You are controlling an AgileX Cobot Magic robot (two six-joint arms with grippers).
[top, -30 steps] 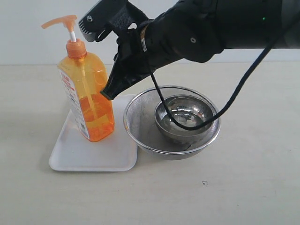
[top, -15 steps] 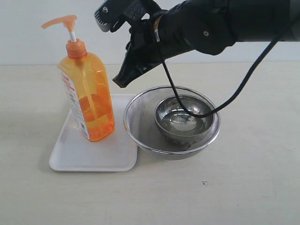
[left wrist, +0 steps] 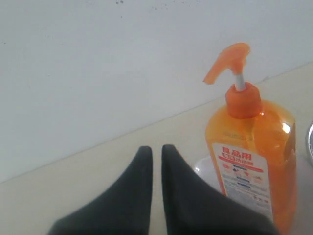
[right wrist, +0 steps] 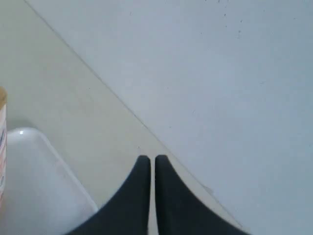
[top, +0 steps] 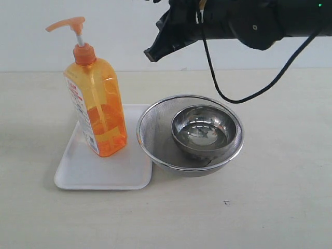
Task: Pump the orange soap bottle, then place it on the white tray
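Tray [top: 78, 175], white, on the worktop [top: 259, 207] carries the upright orange soap bottle [top: 96, 111], pump head raised. Alongside, a bowl [top: 205, 129] sits in a mesh strainer [top: 155, 137]. Above, right fingers [right wrist: 142, 169] hang narrow, empty; left fingers [left wrist: 142, 157] likewise.

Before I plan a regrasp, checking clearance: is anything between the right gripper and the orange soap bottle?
Nothing visible: only open air separates the right gripper from the orange soap bottle; the strainer sits lower.
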